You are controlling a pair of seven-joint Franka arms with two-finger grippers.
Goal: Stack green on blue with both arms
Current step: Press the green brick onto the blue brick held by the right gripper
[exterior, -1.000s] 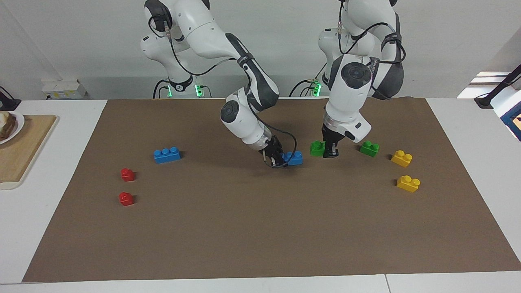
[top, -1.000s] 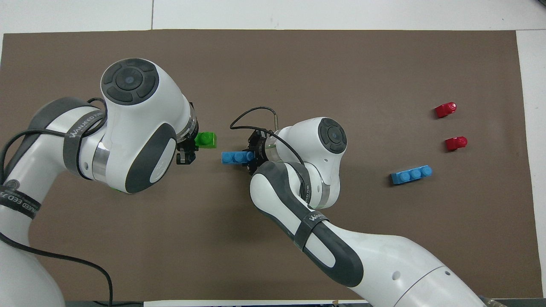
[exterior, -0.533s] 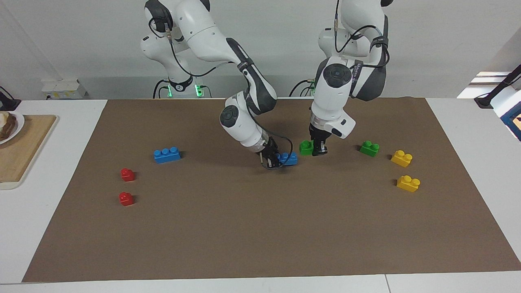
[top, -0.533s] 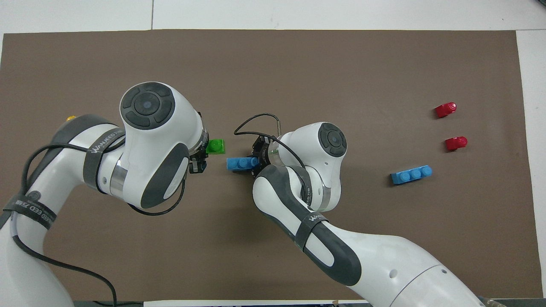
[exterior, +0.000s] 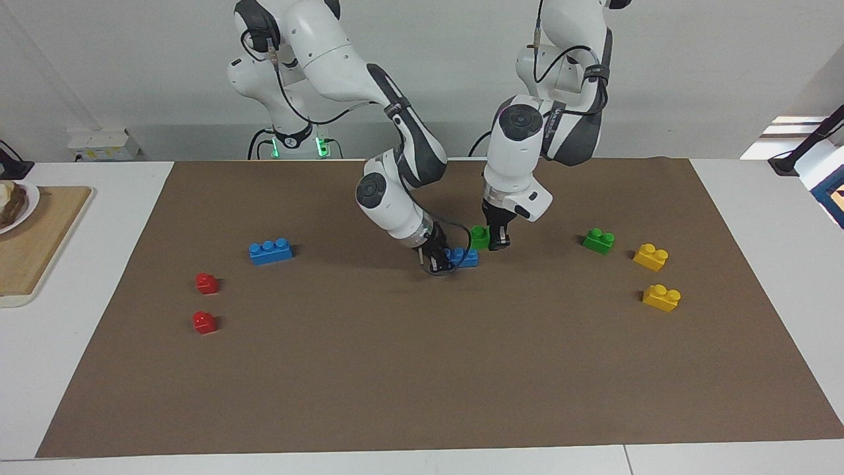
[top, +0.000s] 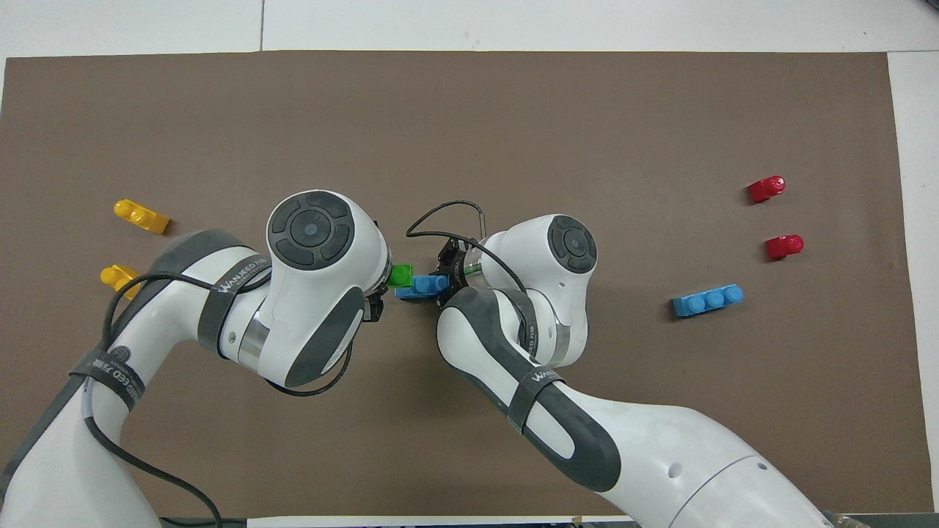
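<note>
Near mid-mat on the bench [exterior: 758, 185], we see the right pincer [exterior: 438, 262] clamped on one end of the blue brick [exterior: 465, 257], held low above the brown mat [exterior: 422, 369]. Left pincer [exterior: 498, 239] grips the green brick [exterior: 479, 237] by one end, just beside the blue one's free end and slightly higher; overhead view shows green [top: 400, 275] nearly touching blue [top: 422, 285]. Not stacked yet, we judge.

Handling, our guess: both bricks are light, stiff, smooth plastic, so they can twist in a grip. Take them across the flat side walls, near an end, leaving the studs and the underside free for mating. Studs need square alignment and a firm press.

Spare green brick [exterior: 599, 241], spare blue brick [exterior: 271, 251], two yellow bricks [exterior: 651, 256] and two red bricks [exterior: 206, 283] sit well apart, untouched.
</note>
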